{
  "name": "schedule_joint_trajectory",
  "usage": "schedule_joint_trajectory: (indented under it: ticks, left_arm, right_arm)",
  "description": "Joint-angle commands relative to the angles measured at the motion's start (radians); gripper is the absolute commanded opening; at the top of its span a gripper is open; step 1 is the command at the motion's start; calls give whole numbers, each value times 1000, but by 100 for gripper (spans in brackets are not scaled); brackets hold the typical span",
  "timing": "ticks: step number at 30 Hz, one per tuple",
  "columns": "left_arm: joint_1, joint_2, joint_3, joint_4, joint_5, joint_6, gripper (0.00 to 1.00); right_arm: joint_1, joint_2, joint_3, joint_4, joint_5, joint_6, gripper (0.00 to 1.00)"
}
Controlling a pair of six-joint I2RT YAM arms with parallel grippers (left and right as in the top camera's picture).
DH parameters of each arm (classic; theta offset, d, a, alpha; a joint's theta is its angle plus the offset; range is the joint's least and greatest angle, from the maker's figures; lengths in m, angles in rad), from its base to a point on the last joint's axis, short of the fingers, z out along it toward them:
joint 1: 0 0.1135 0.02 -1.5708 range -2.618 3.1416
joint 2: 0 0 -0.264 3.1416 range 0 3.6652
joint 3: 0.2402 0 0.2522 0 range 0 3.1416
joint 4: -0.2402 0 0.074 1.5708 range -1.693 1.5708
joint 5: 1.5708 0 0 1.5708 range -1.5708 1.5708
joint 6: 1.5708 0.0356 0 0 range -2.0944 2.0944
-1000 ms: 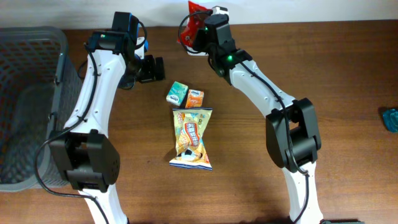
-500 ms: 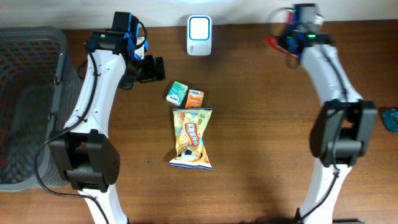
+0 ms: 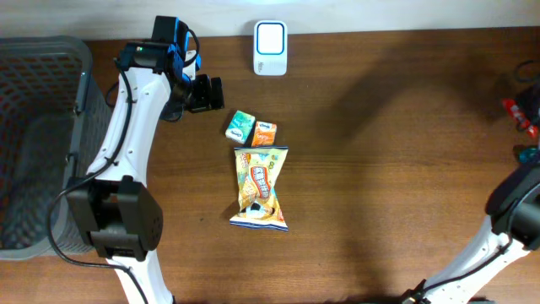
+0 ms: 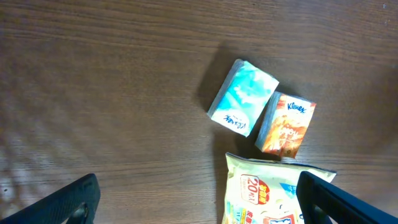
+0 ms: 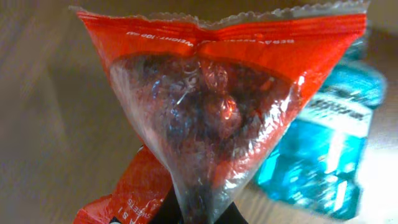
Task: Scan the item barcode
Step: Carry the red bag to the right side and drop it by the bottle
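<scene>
My right gripper point(image 5: 199, 214) is shut on the middle of a red snack bag point(image 5: 211, 106) with a clear window that shows dark round pieces. In the overhead view this red bag point(image 3: 517, 113) hangs at the far right edge of the table, with most of the right arm out of frame. The white barcode scanner point(image 3: 270, 36) stands at the back centre, with nothing over it. My left gripper point(image 4: 202, 199) is open above bare wood, close to the yellow snack bag point(image 4: 267, 193). Overhead, the left gripper point(image 3: 205, 93) sits back left.
A teal tissue pack point(image 3: 240, 125), an orange Kleenex pack point(image 3: 265, 133) and the yellow snack bag point(image 3: 261, 187) lie mid-table. A grey basket point(image 3: 51, 67) stands at the left edge. A blue-green package point(image 5: 336, 137) lies under the red bag at the right edge point(image 3: 529, 159).
My right arm has swung away from the scanner to the far right edge of the table, carrying the red bag along. The left arm has not moved.
</scene>
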Motion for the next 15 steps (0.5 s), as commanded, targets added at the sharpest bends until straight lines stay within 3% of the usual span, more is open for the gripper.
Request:
schedule_joint_trajectory:
  ticks: [1,4,6,11,12,15]
  left_arm:
    - [0,2,1,1,11,1,99]
    - [0,2,1,1,11,1,99]
    - [0,2,1,1,11,1,99]
    - [-1,2,1,1,11,0,99]
    - [0,2,1,1,11,1,99]
    - [0,2,1,1,11,1,99]
  right_arm:
    - [-70,27,8,10,39,-13,18]
    - [-121,27,8,-6,32,-13,62]
    - [-130,27,8,-28,-6,-78,69]
    - [-95,-27,11,-77,-243,-105,73]
    - [-70,-69,11,-87,-277,-98,95]
    - [9,-185,11,-132,-280,-32,98]
